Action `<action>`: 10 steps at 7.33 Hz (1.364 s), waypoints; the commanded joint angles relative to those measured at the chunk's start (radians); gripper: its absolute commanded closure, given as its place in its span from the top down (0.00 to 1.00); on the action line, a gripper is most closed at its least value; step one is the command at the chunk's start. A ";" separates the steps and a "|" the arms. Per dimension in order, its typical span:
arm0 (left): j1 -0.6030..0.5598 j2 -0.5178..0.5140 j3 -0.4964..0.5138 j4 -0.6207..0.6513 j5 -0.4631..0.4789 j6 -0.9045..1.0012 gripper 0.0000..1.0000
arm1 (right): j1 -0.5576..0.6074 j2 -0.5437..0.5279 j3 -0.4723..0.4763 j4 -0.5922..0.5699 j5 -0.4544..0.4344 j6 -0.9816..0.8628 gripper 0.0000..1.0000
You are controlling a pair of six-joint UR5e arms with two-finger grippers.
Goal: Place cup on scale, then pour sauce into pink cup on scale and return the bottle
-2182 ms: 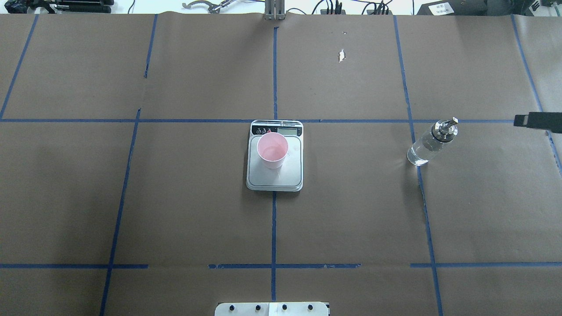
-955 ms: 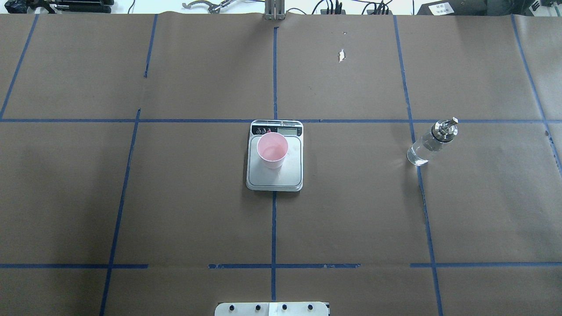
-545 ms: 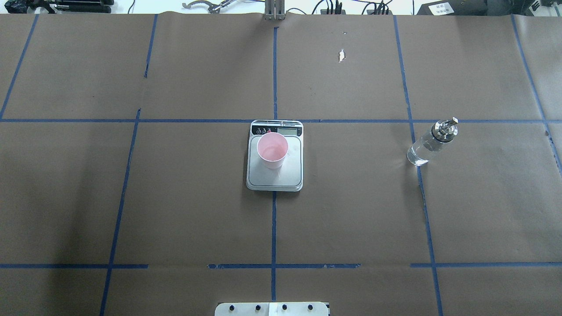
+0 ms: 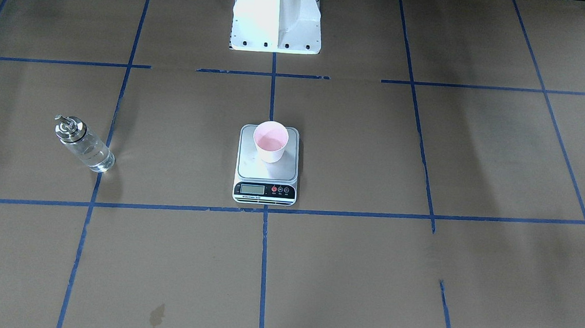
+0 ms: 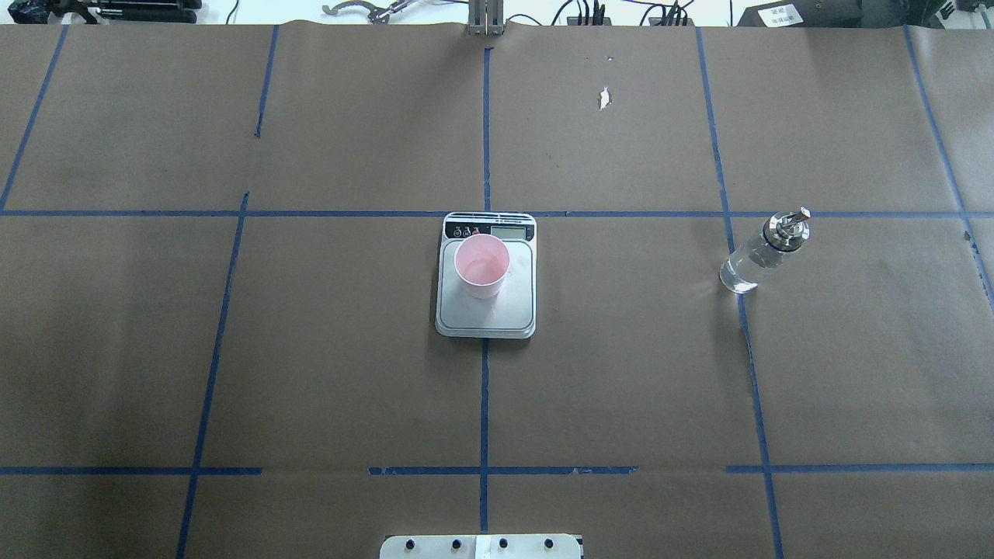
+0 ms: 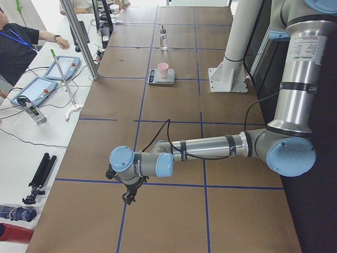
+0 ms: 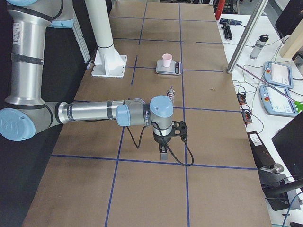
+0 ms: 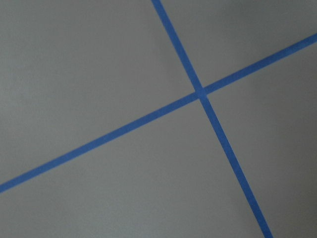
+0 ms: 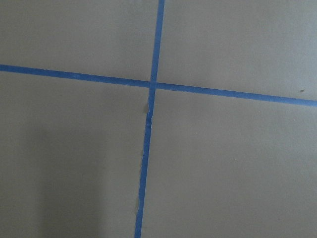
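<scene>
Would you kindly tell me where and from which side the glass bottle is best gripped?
Take the bottle by its straight glass body, about mid-height, below the metal cap. Come in level from the side, probably the robot's right, where it stands upright, well apart from the scale. The cap is narrower and must stay clear for pouring.

- Brown paper-covered table top (image 5: pixel 349 349), blue tape grid lines (image 5: pixel 484 404) throughout.
- Small white tear in paper (image 5: pixel 603 98); dark stain (image 4: pixel 156 315) nr operators' edge.
- White side bench (image 6: pixel 16 150) w/ grey-blue tablet units (image 6: pixel 62 67), cables.
- Lighting even, shadows soft.
</scene>
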 commanded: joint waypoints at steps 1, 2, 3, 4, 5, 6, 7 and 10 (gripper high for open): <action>-0.012 0.002 -0.055 0.045 0.000 0.001 1.00 | 0.000 0.001 -0.045 0.000 0.057 0.002 1.00; -0.019 0.008 -0.089 0.059 0.000 0.001 1.00 | 0.000 0.002 -0.080 0.000 0.128 0.002 1.00; -0.027 0.039 -0.134 0.068 0.000 0.002 1.00 | 0.000 0.002 -0.085 0.000 0.145 0.002 1.00; -0.029 0.080 -0.199 0.070 0.000 0.002 1.00 | 0.000 -0.001 -0.090 0.000 0.145 0.002 1.00; -0.032 0.087 -0.207 0.069 0.000 0.001 1.00 | 0.000 -0.002 -0.103 0.000 0.145 0.002 1.00; -0.038 0.085 -0.209 0.070 0.000 0.001 1.00 | 0.000 -0.001 -0.117 0.002 0.144 0.000 1.00; -0.058 0.085 -0.207 0.069 0.000 0.001 1.00 | 0.000 0.007 -0.120 0.002 0.144 0.008 1.00; -0.110 0.087 -0.199 0.070 0.000 0.002 1.00 | 0.001 0.025 -0.123 0.002 0.147 0.043 1.00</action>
